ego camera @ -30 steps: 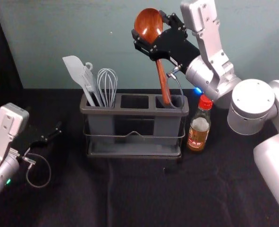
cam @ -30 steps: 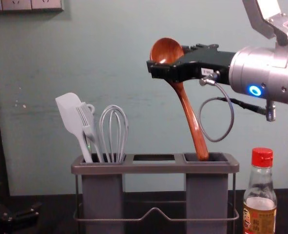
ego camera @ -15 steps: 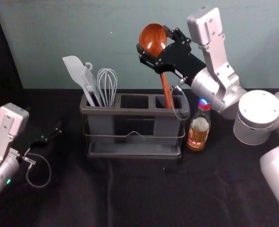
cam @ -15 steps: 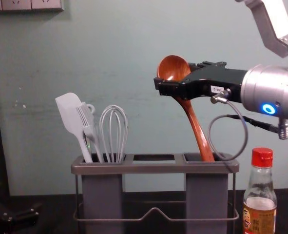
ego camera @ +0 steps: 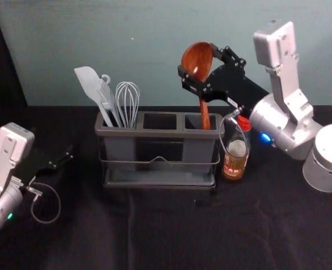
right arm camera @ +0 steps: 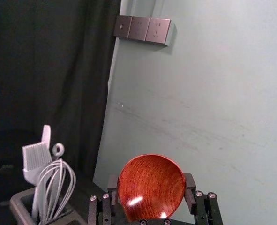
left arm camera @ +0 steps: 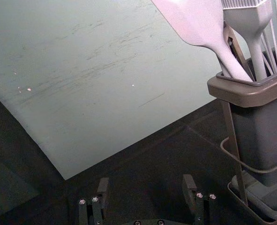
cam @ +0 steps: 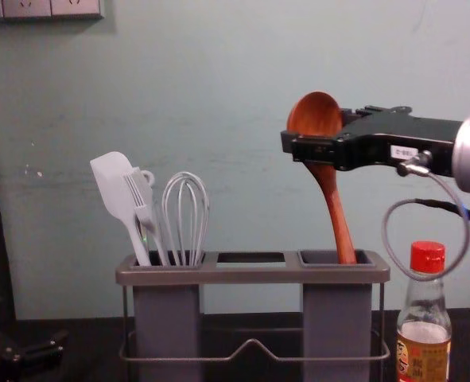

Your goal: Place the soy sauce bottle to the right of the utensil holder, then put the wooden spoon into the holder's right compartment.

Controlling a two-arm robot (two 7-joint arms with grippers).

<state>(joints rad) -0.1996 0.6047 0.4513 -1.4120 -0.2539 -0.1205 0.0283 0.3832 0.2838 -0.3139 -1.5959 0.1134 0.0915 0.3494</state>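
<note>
Spoon [cam: 335,208] shifted toward 3 o'clock, handle [ego camera: 204,115] entering right compartment [cam: 336,326] — bowl [right arm camera: 151,187] clasped by right gripper [ego camera: 198,60], fingers [right arm camera: 190,187] parted to its width; lowering needed. Left gripper [left arm camera: 146,180] parked at 9 o'clock, spread wide.

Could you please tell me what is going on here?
The robot's right gripper holds the wooden spoon around its bowl, with the handle's lower end in the utensil holder's right compartment. The soy sauce bottle stands right of the holder. The left gripper is open, off to the holder's left.
</note>
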